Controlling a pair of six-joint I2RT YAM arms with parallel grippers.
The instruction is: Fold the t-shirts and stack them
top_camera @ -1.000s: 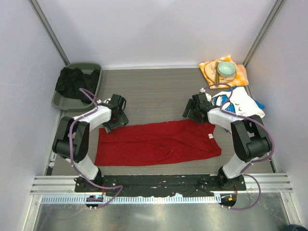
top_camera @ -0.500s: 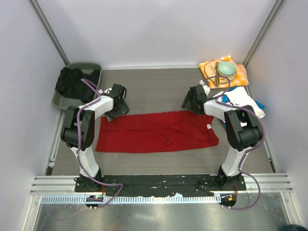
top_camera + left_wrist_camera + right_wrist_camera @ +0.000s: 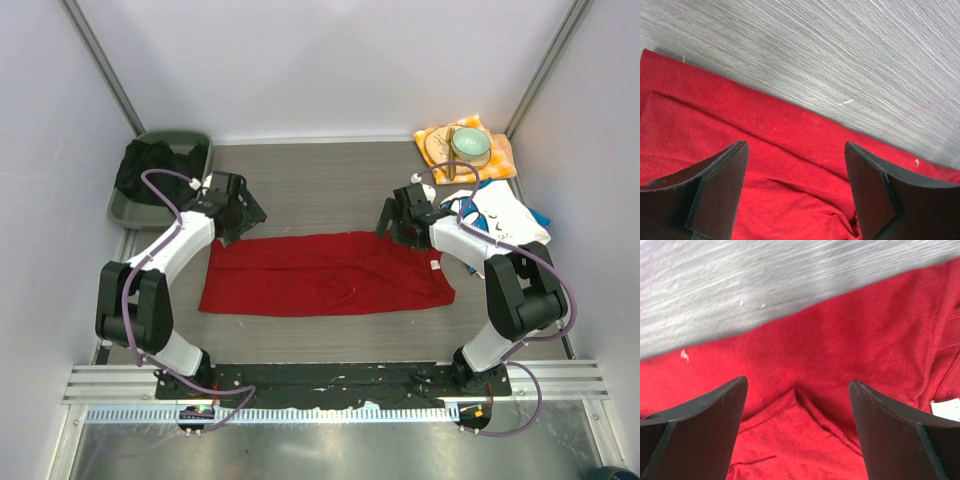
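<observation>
grey wood-grain table with white walls around it. red t-shirt lies flat as a long band across the middle of the table, near the arms' side, folded lengthwise with a few wrinkles. left arm reaches to the shirt's far left corner and right arm to its far right corner. printed white t-shirt lies bunched at the right edge of the table behind the right arm, with a bit of blue cloth showing beside it. grey-green bin sits in the far left corner with a black cloth heaped inside. orange cloth lies in the far right corner with a pale green bowl on it. left gripper has its jaws spread wide over the red shirt's far edge, nothing between them. right gripper is also spread wide over the red fabric, with a small ruck of cloth under the gap and nothing pinched. small white tag is on the red shirt near its right end.
</observation>
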